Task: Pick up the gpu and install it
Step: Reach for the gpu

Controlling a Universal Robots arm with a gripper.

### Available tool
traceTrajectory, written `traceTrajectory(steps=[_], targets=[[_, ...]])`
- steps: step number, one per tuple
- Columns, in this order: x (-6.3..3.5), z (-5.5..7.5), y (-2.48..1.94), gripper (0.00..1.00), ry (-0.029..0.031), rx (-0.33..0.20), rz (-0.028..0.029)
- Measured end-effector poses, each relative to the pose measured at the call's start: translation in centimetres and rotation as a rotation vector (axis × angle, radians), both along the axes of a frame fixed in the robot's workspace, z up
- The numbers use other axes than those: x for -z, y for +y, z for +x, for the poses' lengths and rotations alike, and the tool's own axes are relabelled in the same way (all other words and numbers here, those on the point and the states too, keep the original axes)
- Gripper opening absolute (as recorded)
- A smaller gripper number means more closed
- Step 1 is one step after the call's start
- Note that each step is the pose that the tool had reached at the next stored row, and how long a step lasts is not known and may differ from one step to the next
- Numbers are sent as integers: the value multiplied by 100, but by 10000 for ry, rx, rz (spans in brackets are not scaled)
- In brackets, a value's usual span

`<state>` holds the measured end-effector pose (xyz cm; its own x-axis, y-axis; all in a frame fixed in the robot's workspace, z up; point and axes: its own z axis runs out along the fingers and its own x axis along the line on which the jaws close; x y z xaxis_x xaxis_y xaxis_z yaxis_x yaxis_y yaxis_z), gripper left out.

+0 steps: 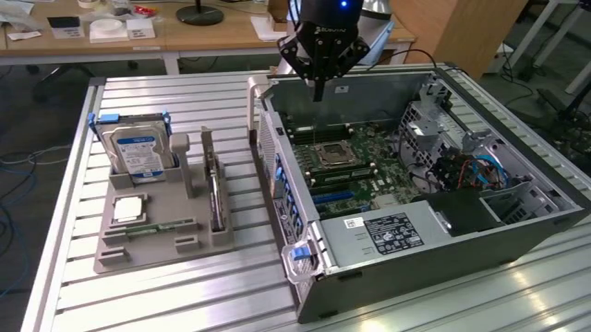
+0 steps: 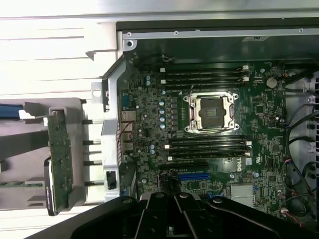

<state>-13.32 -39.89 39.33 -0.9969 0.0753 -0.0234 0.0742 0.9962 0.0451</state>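
Exterior view, upper middle: black hand, pressed together and empty, over the open metal case; gpu stands edge-on. Wrist view shows its green board.

We take this for a robotics lab: an open PC case lies on a slatted metal surface, a robot hand above its rim, a grey parts holder beside it. Behind the case stand cluttered desks; cables trail on the floor.
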Motion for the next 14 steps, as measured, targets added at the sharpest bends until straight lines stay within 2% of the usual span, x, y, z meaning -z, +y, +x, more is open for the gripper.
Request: traceTrajectory(steps=[7, 10, 14], targets=[[0, -149, 0, 11, 0, 1, 0], [1, -257, 0, 11, 0, 1, 1], [1, -286, 0, 11, 0, 0, 0]])
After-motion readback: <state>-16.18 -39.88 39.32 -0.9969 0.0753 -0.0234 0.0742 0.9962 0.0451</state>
